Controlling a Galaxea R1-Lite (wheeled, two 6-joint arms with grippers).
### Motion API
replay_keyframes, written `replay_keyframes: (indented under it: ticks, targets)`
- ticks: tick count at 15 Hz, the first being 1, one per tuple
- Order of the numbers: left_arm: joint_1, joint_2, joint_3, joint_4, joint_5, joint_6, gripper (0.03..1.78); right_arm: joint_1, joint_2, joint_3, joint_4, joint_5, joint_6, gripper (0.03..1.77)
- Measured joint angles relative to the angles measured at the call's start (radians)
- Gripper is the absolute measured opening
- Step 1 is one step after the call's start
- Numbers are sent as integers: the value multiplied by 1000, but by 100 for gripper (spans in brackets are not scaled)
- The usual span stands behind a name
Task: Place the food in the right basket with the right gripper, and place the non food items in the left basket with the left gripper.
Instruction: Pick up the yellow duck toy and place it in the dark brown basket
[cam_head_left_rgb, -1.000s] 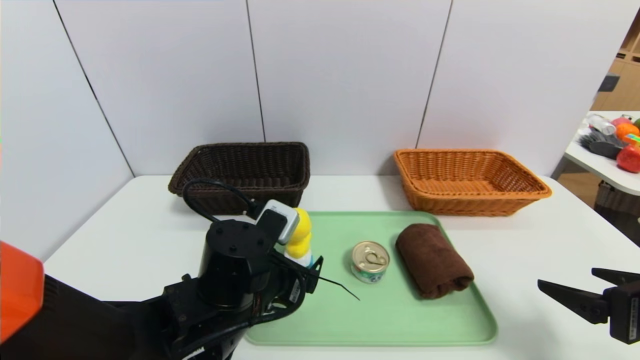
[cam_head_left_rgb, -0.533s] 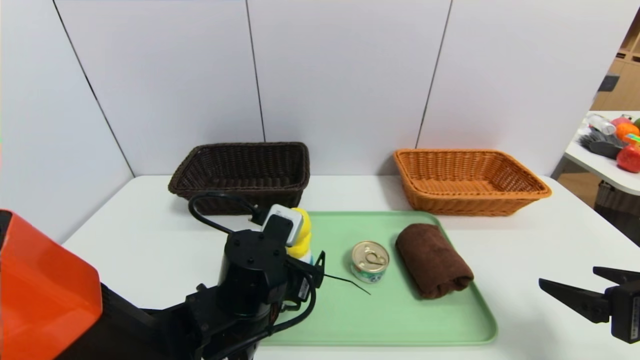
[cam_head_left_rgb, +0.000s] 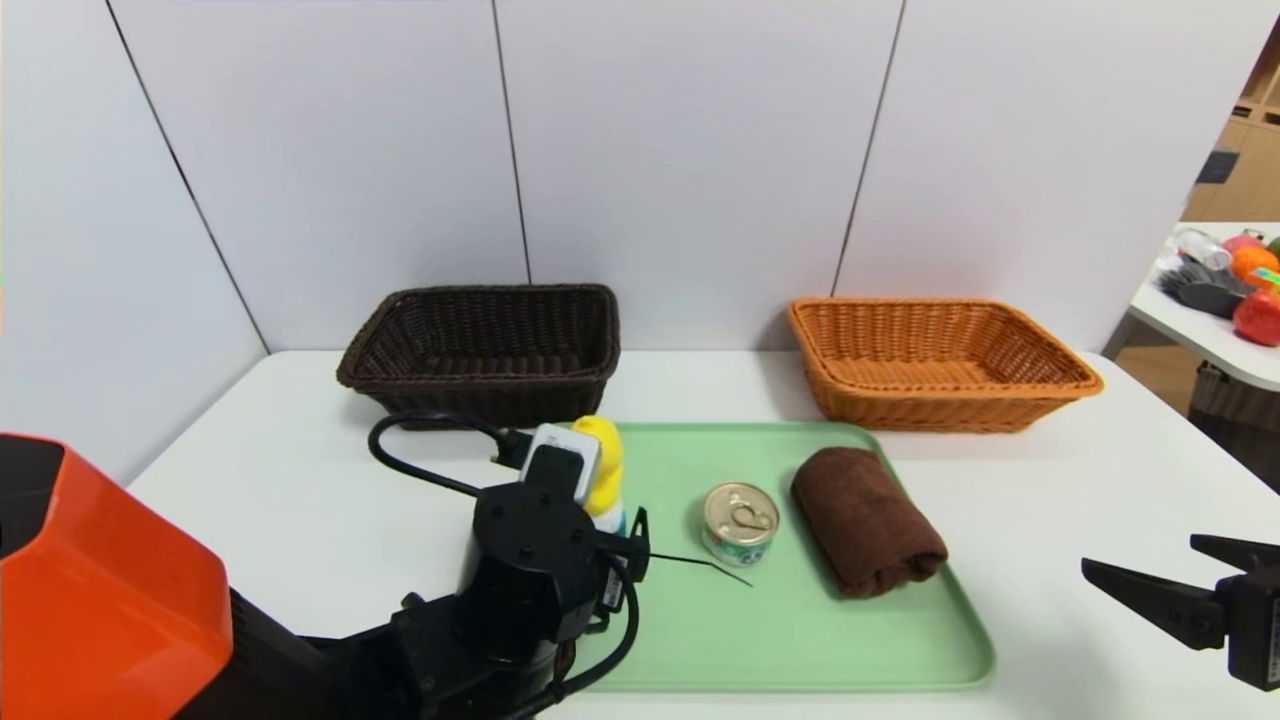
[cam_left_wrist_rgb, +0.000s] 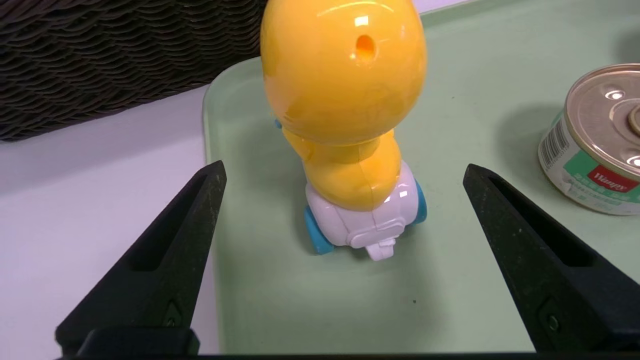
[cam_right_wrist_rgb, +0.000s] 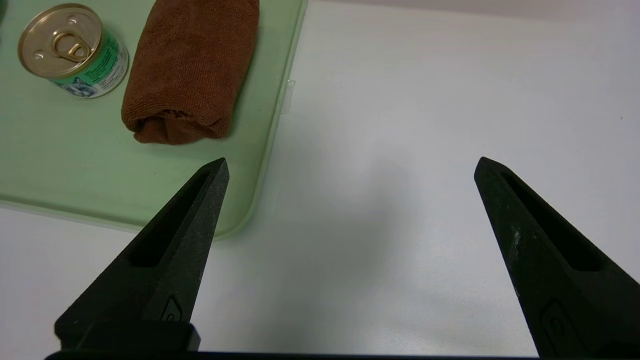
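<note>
Since the earlier frame, left pincer (cam_left_wrist_rgb: 342, 167) has advanced rightward, jaws fully spread, empty, flanking the duck toy (cam_left_wrist_rgb: 345, 125) untouched on the tray (cam_head_left_rgb: 800, 640). Right pincer (cam_right_wrist_rgb: 350, 162) open, empty, over table (cam_right_wrist_rgb: 425, 125). Can (cam_head_left_rgb: 740, 522), towel (cam_head_left_rgb: 866, 518) beyond; baskets (cam_head_left_rgb: 485, 350) (cam_head_left_rgb: 935, 365) farthest.

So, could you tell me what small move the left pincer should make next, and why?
Probably ease the left pincer forward until its fingers flank the yellow duck toy, then close. It stands open, lined up with the upright toy on the green tray, but the fingertips look short of its white base. The right pincer waits open over the table, beside the tray.
</note>
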Motion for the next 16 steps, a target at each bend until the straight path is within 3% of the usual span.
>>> replay_keyframes:
  ticks: [7, 13, 16]
  targets:
    - [-4, 17, -20, -11, 8, -94, 169, 0, -21, 0, 11, 0, -6, 170]
    - [-3, 92, -19, -185, 63, -95, 169, 2, -40, 0, 14, -2, -29, 170]
    - [-2, 116, -13, -193, 66, -95, 169, 1, -44, 1, 15, -1, -28, 170]
